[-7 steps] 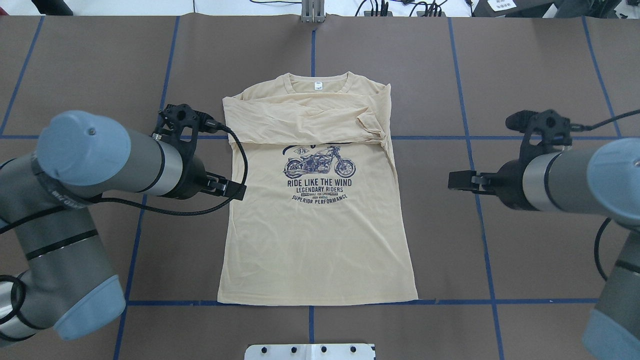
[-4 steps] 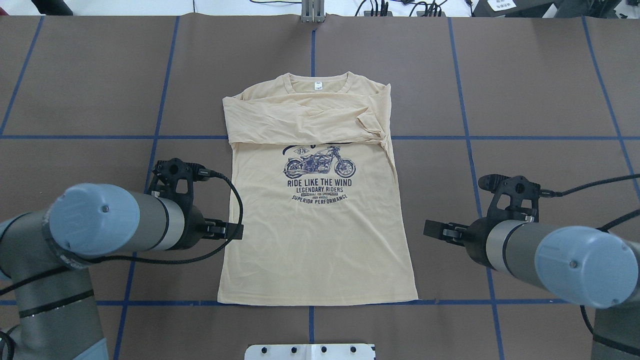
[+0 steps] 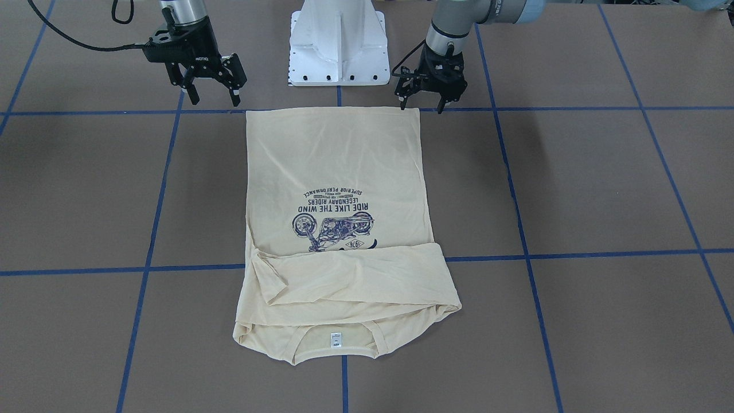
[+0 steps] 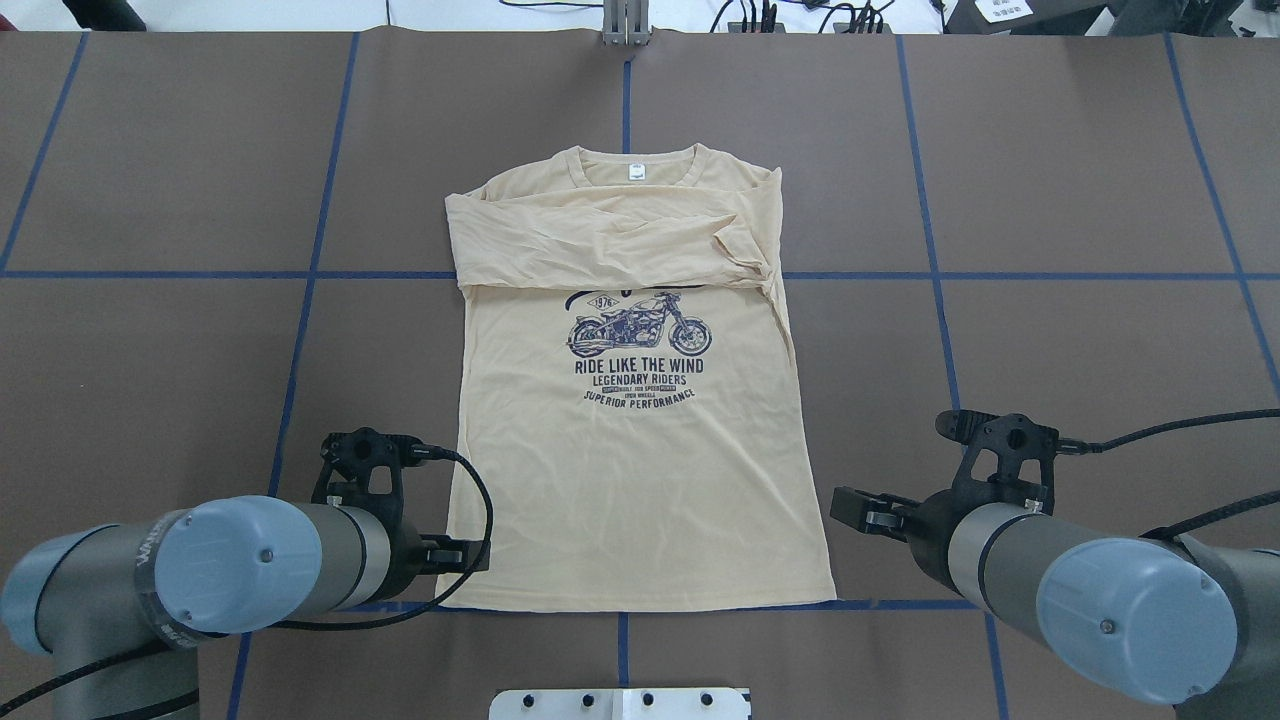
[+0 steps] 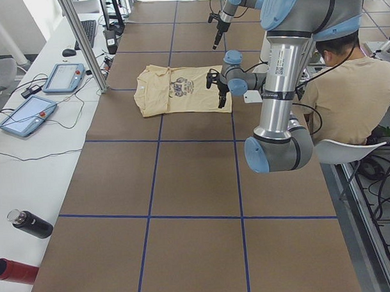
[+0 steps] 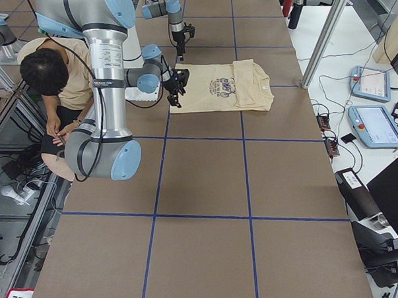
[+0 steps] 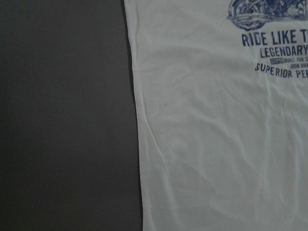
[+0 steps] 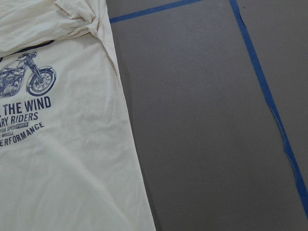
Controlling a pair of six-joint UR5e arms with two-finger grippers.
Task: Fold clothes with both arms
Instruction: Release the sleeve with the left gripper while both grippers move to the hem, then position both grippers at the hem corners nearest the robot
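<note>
The cream-yellow long-sleeved T-shirt [image 4: 640, 470] lies flat and print side up, collar far from the robot. Both sleeves are folded across the chest above the navy motorcycle print [image 4: 638, 325]. In the front-facing view [image 3: 332, 166] its hem points at the robot. My left gripper [image 3: 422, 107] is open and empty, over the hem corner on my left [image 4: 465, 557]. My right gripper [image 3: 214, 100] is open and empty, just outside the other hem corner [image 4: 850, 507]. The left wrist view shows the shirt's side edge [image 7: 216, 134]. The right wrist view shows the other edge [image 8: 62, 144].
The white pedestal base [image 3: 338, 46] stands just behind the hem. Blue tape lines [image 4: 940, 275] grid the brown table cover. A seated person [image 5: 347, 96] is beside the robot. Control tablets [image 5: 64, 77] and bottles [image 5: 31, 223] lie on the side table.
Both arms have drawn back toward the robot's base along the shirt's sides, from chest level to the hem corners. Both grippers stayed open. The shirt has not moved.
</note>
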